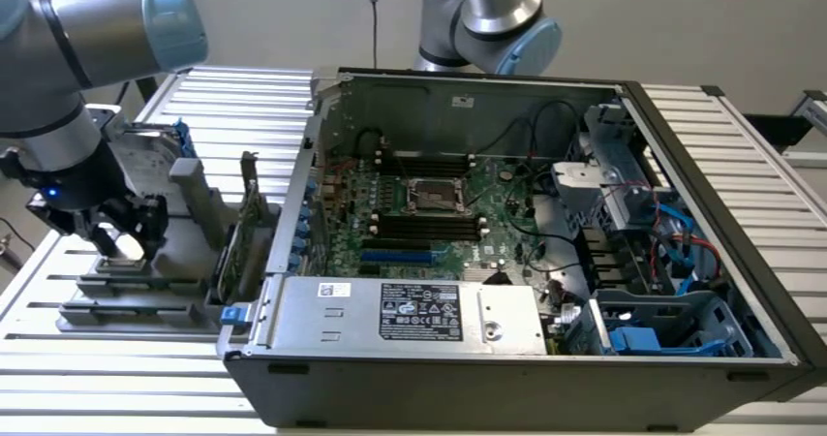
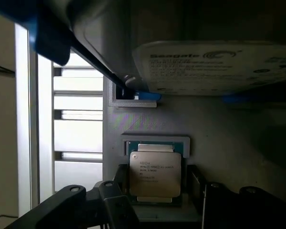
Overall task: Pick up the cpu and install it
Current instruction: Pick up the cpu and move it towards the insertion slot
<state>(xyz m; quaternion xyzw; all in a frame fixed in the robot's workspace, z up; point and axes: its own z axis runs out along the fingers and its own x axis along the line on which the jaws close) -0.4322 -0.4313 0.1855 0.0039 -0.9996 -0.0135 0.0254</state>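
Note:
The cpu [image 2: 155, 174], a flat square chip with a silver-grey printed top, lies in a pocket of the grey holder [image 2: 148, 124]. My gripper [image 2: 157, 183] is open and straddles it, one dark finger [image 2: 115, 191] on each side with a small gap to the chip's edges. In the exterior view the gripper [image 1: 123, 231] hangs low over the holder [image 1: 130, 295] at the exterior view's left, with the lit cpu [image 1: 126, 246] between its fingers. The black-and-metal socket [image 1: 437, 196] sits in the middle of the motherboard inside the open computer case [image 1: 517, 378].
A silver hard drive [image 2: 219, 67] with blue frame stands just beyond the cpu in the holder. Upright cards [image 1: 246, 213] stand between holder and case. Inside the case are memory slots [image 1: 427, 228], cables [image 1: 556, 179], a power supply [image 1: 401, 310]. A second arm [image 1: 491, 19] stands behind the case.

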